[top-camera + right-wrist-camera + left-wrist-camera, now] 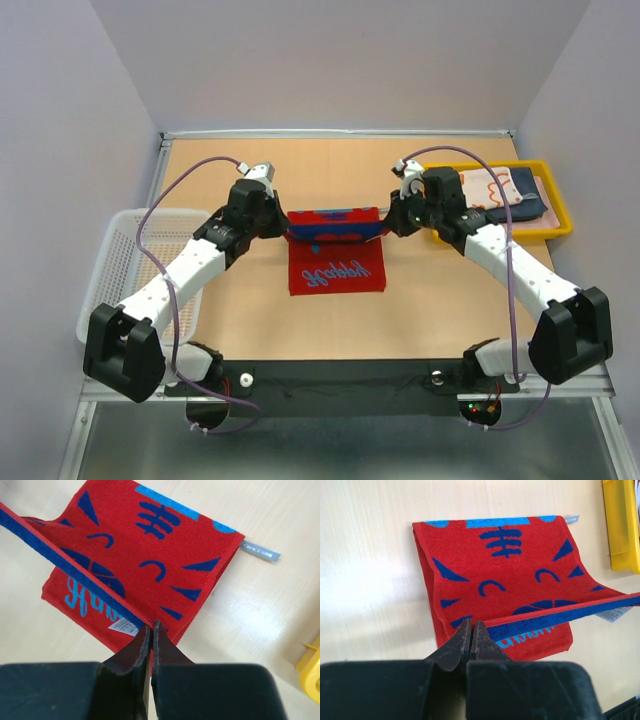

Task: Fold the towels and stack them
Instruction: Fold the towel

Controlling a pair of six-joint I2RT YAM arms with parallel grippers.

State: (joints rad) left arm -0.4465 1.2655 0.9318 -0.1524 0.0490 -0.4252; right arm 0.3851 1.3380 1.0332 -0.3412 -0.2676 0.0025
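A red towel with blue patches (336, 265) lies partly on the table in the middle. One edge is lifted and stretched taut between my two grippers. My left gripper (285, 228) is shut on the left corner of that edge. The left wrist view shows the gripper (471, 625) pinching the blue-banded hem above the red towel (510, 565). My right gripper (388, 228) is shut on the right corner. Seen from the right wrist, the gripper (151, 626) clamps the hem beside a white care label, over the red towel (150, 545). An orange-and-white towel (492, 190) and a dark navy towel (530, 207) lie folded in the tray.
A yellow tray (560, 203) sits at the back right, close to the right arm; its edge shows as the tray (622, 525) and the tray (311, 672) in the wrist views. A white mesh basket (125, 260) stands at the table's left edge. Walls enclose the back and sides.
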